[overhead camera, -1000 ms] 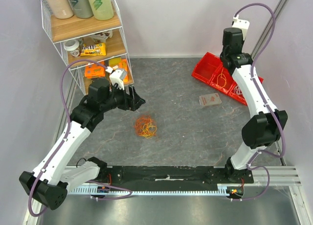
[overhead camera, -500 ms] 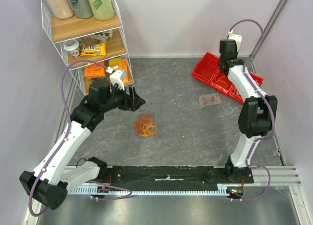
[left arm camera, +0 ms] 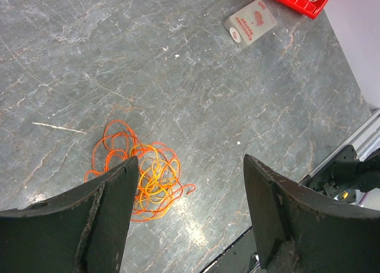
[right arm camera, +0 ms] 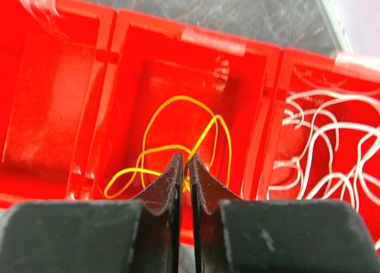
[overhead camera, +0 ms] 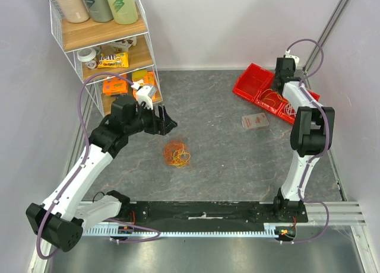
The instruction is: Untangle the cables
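Table [overhead camera: 225,160]: grey marbled surface.
Far left: wire shelf unit with wooden boards [overhead camera: 104,32]. Top board holds three bottles [overhead camera: 95,3]; next board down, a yellow snack packet [overhead camera: 113,60]; lower, orange packets [overhead camera: 114,85].
Far right: red bin [right arm camera: 59,89], three compartments side by side.
A small grey card [left arm camera: 250,22] lies flat, just near of the bin.
Near edge: black strip [overhead camera: 202,210].

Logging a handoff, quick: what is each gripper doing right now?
Left gripper: open, empty, above the tangled cables.
Right gripper: jaws shut at the yellow cable in the red bin; grip cannot be told.
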Tool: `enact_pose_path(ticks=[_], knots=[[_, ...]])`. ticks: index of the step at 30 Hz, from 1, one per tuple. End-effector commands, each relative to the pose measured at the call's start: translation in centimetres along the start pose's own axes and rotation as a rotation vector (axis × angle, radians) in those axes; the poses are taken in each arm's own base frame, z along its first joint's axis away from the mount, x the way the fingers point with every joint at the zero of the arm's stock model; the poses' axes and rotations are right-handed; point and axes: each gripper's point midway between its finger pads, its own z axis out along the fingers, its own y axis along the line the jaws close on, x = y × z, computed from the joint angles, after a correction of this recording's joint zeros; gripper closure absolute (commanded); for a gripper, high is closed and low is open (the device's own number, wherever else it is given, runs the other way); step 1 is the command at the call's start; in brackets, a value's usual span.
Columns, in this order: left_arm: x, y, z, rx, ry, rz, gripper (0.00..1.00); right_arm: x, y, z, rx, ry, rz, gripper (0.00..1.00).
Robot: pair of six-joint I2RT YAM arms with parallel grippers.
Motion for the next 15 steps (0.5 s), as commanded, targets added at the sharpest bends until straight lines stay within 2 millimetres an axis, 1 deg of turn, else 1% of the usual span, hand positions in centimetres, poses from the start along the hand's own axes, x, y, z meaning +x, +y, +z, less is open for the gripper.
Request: enact_pose_path(ticks=[1, 3, 8, 10, 11, 13, 15], knots=[[-0.6, 0.1, 0.6, 0.024, -0.014, 0.025, 0.23, -4.6, 1.0, 0.3, -0.047, -0.093, -0.006, 0.84], [-0.3, 0.3, 1.0, 0.022, -0.001, 0.016, 0.23, -4.7, 1.3, 0.6, -0.074, -0.08, 0.025, 0.81], [0.1, 1.0, 1.5, 0.009, 0.017, -0.006, 0.23, -4.4, 3.1, 1.2, -0.148, -0.034, 0.052, 0.69], [0.2, 1.3, 1.7, 0.007, 0.024, -0.015, 0.23, -4.3, 2.8, 1.1, -0.129, -0.006, 0.053, 0.6], [0.2, 1.4, 1.8, 0.004, 0.026, -0.02, 0.23, -4.5, 2.7, 0.6, -0.128, -0.005, 0.06, 0.54], [0.3, 1.7, 1.9, -0.001, 0.029, -0.026, 0.23, -4.5, 2.3, -0.9, -0.131, -0.005, 0.072, 0.49], [0.3, 1.8, 2.0, 0.0, 0.034, -0.033, 0.23, -4.5, 1.8, -3.0, -0.144, -0.014, 0.084, 0.46]])
